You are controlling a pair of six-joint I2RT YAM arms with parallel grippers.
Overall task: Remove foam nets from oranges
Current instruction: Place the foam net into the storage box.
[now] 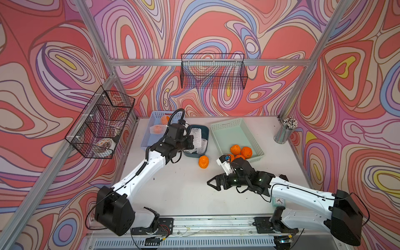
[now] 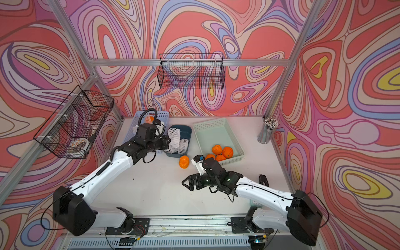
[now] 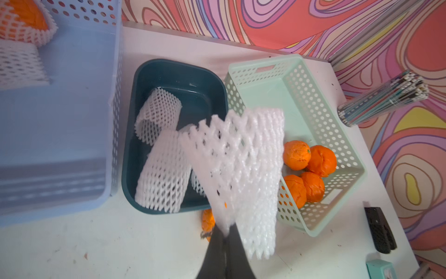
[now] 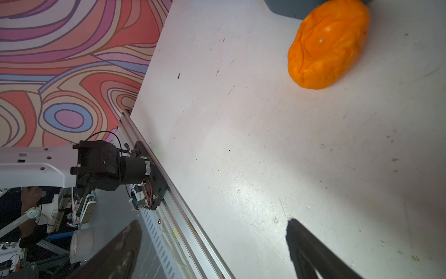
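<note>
While the left fingers clench an empty foam net over the dark bin and the right fingers hang released near a bare orange on the counter, net disposal seems underway, needing only release.

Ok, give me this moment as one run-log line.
left gripper: shut on foam net at dark bin | right gripper: open, empty | loose orange: bare, on table | mint basket: four bare oranges

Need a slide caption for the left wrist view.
Left gripper pinches an empty foam net near the dark bin.
</note>
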